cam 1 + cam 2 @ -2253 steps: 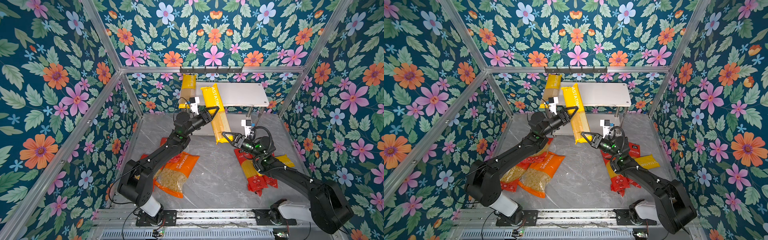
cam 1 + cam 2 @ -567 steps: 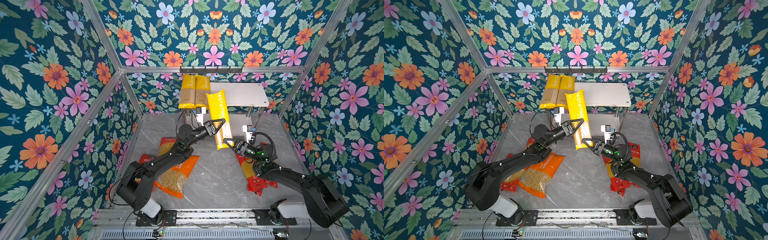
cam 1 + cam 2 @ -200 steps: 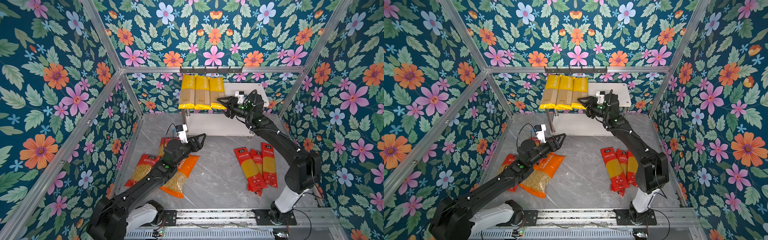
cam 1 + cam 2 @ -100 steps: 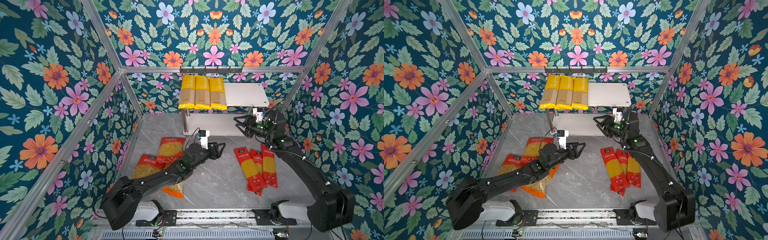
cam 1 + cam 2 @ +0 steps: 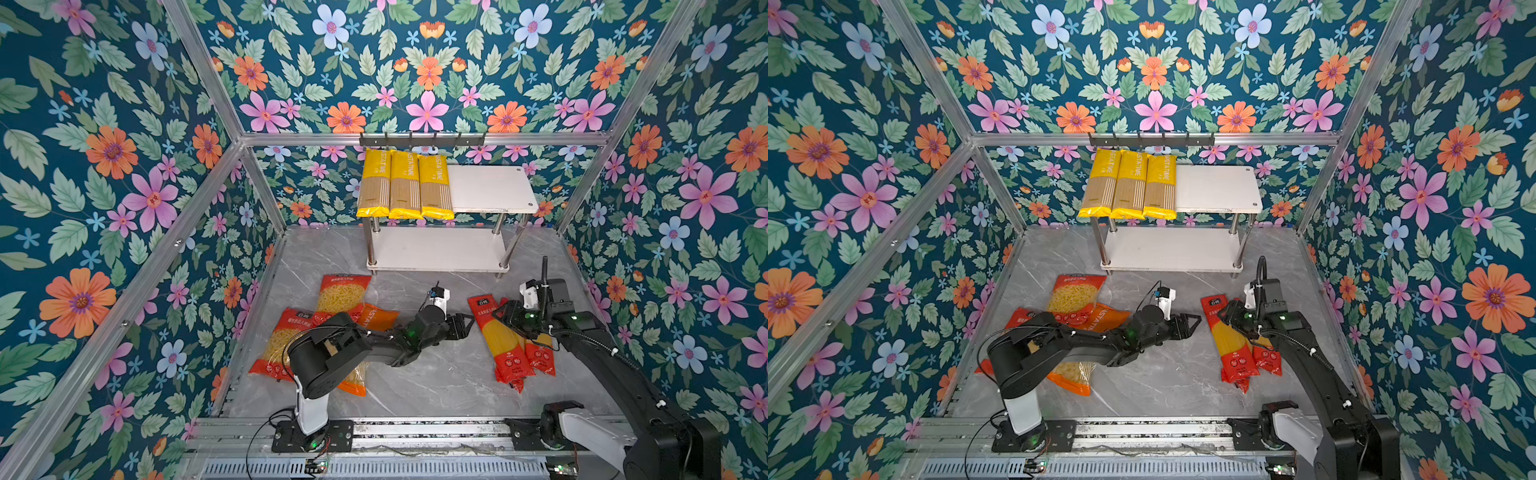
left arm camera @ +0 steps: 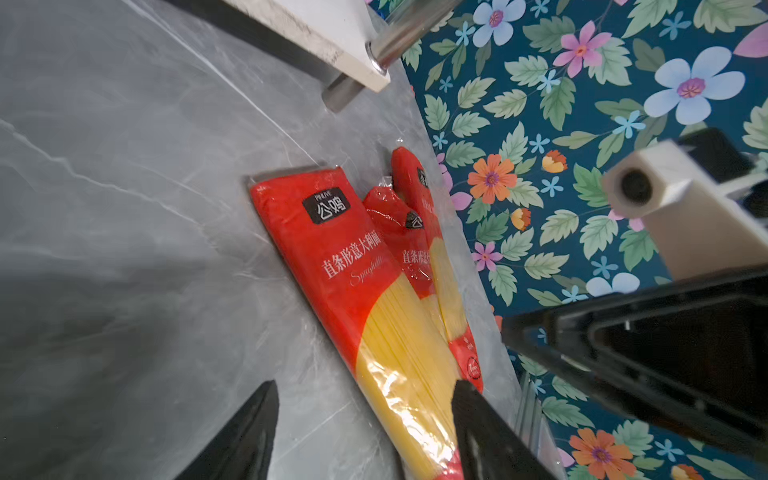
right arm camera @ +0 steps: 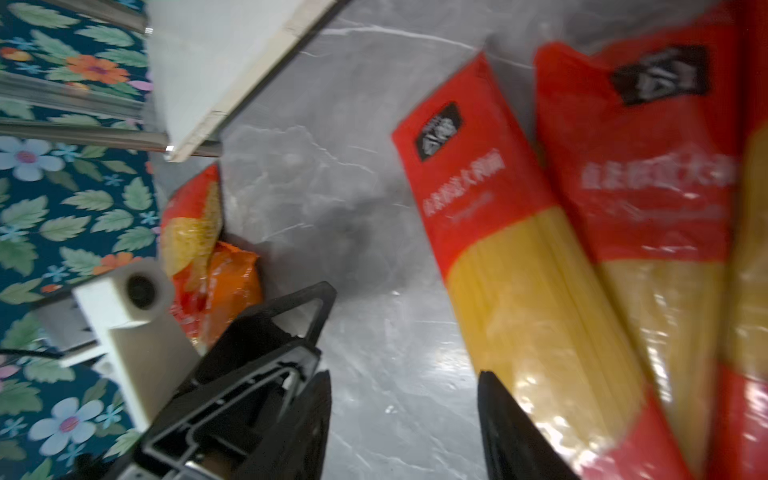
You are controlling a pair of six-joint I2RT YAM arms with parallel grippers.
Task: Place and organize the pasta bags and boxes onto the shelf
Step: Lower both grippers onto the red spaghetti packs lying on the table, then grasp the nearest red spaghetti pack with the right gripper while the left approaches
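Beside the red spaghetti packs (image 5: 498,340) on the tabletop (image 5: 415,382), left gripper (image 5: 465,325) and right gripper (image 5: 503,316) hover spread, holding nothing.
Yellow PASTATIME packs (image 5: 405,185) line the shelf (image 5: 490,187); a red pack looks next, needing a pinch across its width.

The grey marbled tabletop (image 5: 436,374) carries a small two-tier shelf (image 5: 492,187) at its far edge, standing on four chrome legs. Three long yellow packs (image 5: 405,185) lie side by side, touching, on the left part of its top board, their near ends just over the front edge. On the tabletop itself, three red spaghetti packs (image 5: 498,336) lie overlapping on the right, and two red macaroni bags (image 5: 343,293) and an orange bag (image 5: 376,318) cluster on the left.
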